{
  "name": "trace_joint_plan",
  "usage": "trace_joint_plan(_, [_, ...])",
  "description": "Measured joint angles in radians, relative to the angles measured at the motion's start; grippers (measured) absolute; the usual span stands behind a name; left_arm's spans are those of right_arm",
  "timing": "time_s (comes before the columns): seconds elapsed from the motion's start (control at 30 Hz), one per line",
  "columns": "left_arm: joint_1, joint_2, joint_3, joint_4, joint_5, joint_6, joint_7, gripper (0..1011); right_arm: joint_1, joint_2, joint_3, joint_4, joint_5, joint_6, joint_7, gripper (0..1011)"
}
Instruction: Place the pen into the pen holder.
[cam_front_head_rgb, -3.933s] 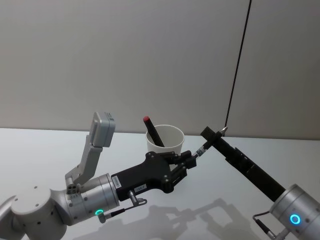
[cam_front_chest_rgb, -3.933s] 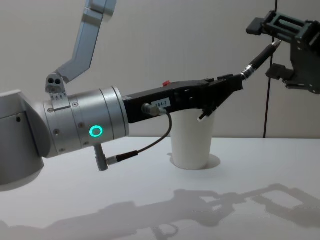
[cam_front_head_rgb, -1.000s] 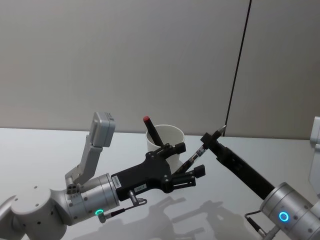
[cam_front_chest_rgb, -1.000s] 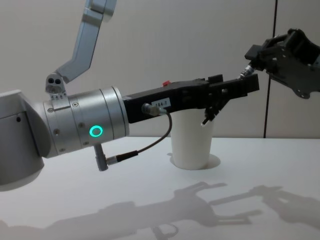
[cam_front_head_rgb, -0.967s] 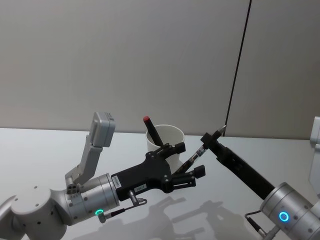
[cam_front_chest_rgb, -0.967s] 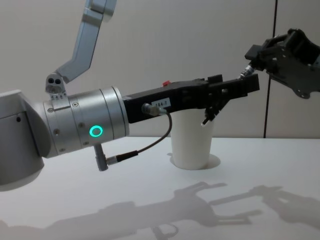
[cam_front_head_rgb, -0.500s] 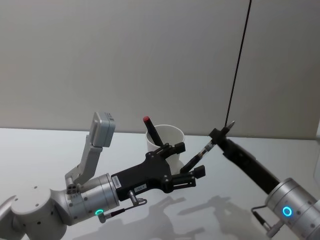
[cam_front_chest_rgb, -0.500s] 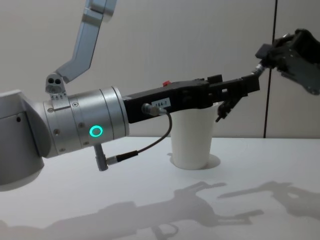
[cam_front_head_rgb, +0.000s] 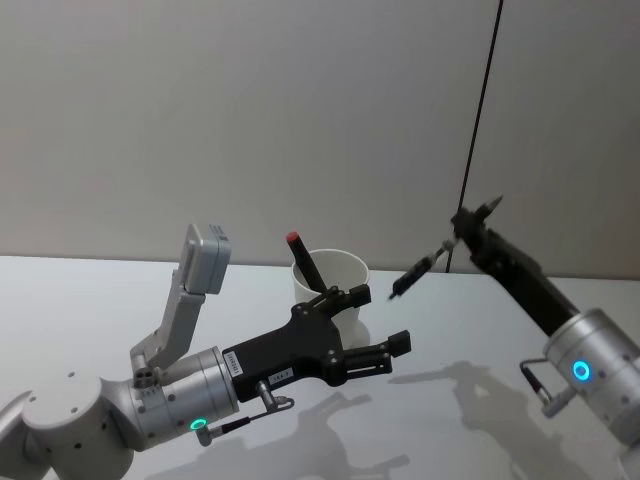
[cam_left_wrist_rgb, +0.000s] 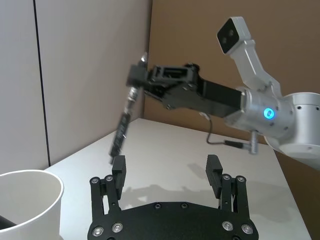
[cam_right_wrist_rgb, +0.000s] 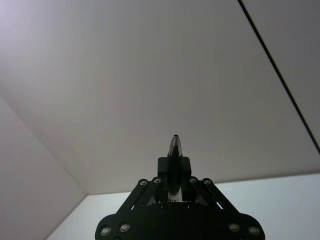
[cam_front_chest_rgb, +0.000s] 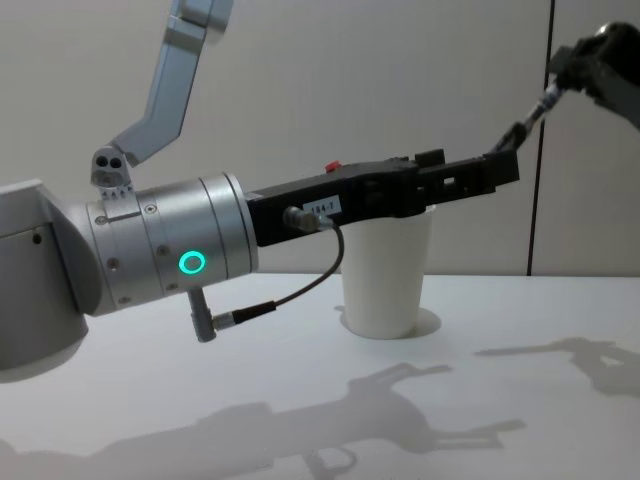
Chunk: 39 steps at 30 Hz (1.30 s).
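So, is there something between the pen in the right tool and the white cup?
Yes: the left tool, open, is stretched out beside the pen holder, between it and the pen in the right tool.

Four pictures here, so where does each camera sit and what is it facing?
Head: high up, facing down at the cup; both arms show.
Chest: low, facing across the table; left arm large, right gripper at the corner.
Left wrist: behind the open left gripper, facing the right gripper holding the pen.
Right wrist: behind its own gripper, facing the wall.
Head and left wrist share cup and pen.
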Motion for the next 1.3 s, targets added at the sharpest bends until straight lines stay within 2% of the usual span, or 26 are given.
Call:
trace_joint_plan(0.33, [0.000,0.000,0.000,0.000,0.000,0.000,0.000,1003,0.117,-0.033,-0.029,0.109,-0.039,-0.082,0.021,134])
trace_joint_plan(0.63, [0.000,0.000,0.000,0.000,0.000,0.000,0.000,1003,0.186,-0.051,-0.069,0.177,-0.083,-0.127,0.027,134])
trace_joint_plan(1.03, [0.000,0.000,0.000,0.000,0.000,0.000,0.000,1002,0.262,-0.059,-0.153,0.253,-0.204,-0.160,0.010,134])
trace_joint_plan(1.07, [0.000,0.000,0.000,0.000,0.000,0.000,0.000,1003,0.262,-0.059,-0.153,0.253,-0.204,-0.160,0.010,134])
trace_joint_plan(1.3, [0.000,0.000,0.000,0.000,0.000,0.000,0.000,1003,0.299,-0.059,-0.210,0.287,-0.290,-0.162,-0.006,134])
